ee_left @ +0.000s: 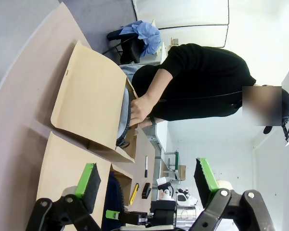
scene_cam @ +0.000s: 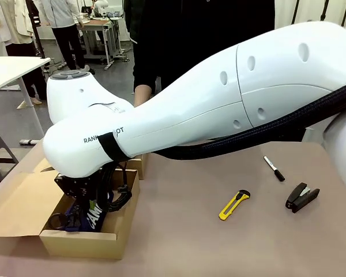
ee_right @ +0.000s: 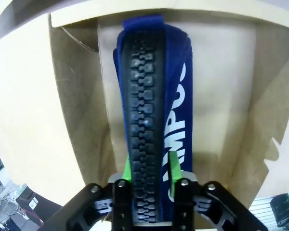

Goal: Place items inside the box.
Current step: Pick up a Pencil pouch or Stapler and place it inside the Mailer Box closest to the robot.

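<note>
Your right gripper (ee_right: 149,164) is down inside the box (scene_cam: 83,242), which sits at the near left corner of the worktop (scene_cam: 219,248); its fingers pinch the zip edge of the navy zip pouch (ee_right: 154,96), green pads touching either side, though you cannot judge how firmly. The pouch stands on its narrow edge between the cardboard walls; let go as it is and it will probably tip against one wall, which is harmless, but fabric or zip teeth catching a pad on the way up could drag it back out. The box looks light; a sideways pull from the wrist or its black cables (scene_cam: 120,195) could shift it or fold a flap. Your left gripper (ee_left: 147,185) hangs clear with its fingers spread wide. The person's hand (ee_left: 140,109) holds the grey zip pouch (ee_left: 123,118) in a second box behind this one; mind that hand when you lift. The yellow utility knife (scene_cam: 234,204), black marker pen (scene_cam: 274,168) and black stapler (scene_cam: 302,197) lie toward the right edge.
</note>
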You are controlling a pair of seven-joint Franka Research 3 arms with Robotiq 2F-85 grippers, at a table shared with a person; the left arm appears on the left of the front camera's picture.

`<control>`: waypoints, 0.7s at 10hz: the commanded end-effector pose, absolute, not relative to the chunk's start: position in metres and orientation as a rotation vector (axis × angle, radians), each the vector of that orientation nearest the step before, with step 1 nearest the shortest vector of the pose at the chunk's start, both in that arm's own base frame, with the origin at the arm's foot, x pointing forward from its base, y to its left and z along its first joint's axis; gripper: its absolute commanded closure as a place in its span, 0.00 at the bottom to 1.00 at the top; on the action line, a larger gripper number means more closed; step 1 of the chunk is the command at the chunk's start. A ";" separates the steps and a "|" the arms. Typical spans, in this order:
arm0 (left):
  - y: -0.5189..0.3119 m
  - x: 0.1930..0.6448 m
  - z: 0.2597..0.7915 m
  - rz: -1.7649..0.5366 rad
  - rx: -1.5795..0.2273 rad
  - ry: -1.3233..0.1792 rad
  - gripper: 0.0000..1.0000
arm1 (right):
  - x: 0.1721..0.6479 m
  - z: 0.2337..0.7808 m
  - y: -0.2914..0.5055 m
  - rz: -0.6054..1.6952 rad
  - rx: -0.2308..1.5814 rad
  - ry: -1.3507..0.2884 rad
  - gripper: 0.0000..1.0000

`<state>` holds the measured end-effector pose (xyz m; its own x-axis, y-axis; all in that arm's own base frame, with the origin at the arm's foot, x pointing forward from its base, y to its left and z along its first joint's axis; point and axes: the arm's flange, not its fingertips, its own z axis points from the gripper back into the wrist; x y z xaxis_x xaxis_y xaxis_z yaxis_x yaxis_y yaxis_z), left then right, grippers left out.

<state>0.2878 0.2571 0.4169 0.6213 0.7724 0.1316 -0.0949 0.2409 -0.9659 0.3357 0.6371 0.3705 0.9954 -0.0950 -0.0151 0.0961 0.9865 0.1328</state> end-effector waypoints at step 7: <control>0.257 0.286 0.417 0.652 -1.201 -0.709 0.00 | 0.334 0.376 0.630 -0.119 0.187 -0.006 0.00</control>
<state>0.2878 0.2571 0.4169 0.6213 0.7724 0.1316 -0.0949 0.2409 -0.9659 0.3408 0.6371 0.3759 0.9935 -0.1124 -0.0174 0.1138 0.9802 0.1618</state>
